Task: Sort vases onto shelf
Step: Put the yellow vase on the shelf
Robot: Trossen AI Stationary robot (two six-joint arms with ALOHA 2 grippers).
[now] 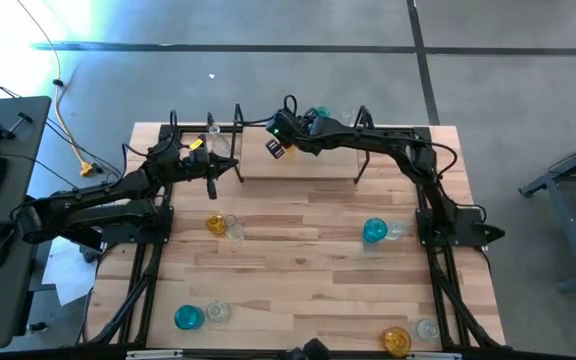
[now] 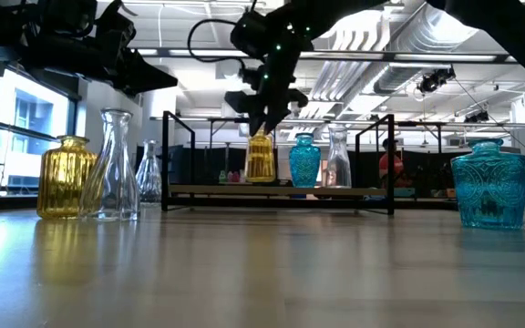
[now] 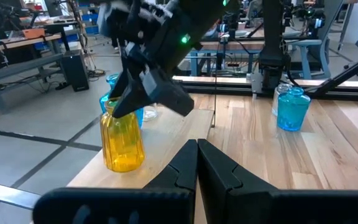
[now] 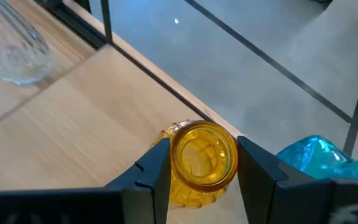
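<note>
The shelf [image 1: 308, 166] stands at the table's far edge, a light board in a black frame. My right gripper [image 1: 282, 137] reaches over it and is part open around an amber vase [image 4: 202, 158], which stands on the board [image 2: 260, 158]. A teal vase [image 2: 303, 161] and a clear vase [image 2: 337, 161] stand beside it on the shelf. Another clear vase [image 1: 213, 135] stands at the shelf's left end. My left gripper [image 3: 196, 151] is shut and empty, hovering by the shelf's left end [image 1: 212, 172]. My right gripper straddles the amber vase at its neck, just under the rim [image 4: 174, 163], one finger on each side. The fingers [image 3: 135, 96] come from above, slanting down. The vase is upright with its base [image 3: 124, 163] on the shelf board.
Pairs of vases stand on the table: amber [image 1: 215, 223] with clear [image 1: 236, 230], teal [image 1: 374, 231] with clear [image 1: 397, 229], teal [image 1: 188, 318] with clear [image 1: 216, 311] near the front, amber [image 1: 396, 341] with clear [image 1: 427, 328]. Bare wood lies mid-table.
</note>
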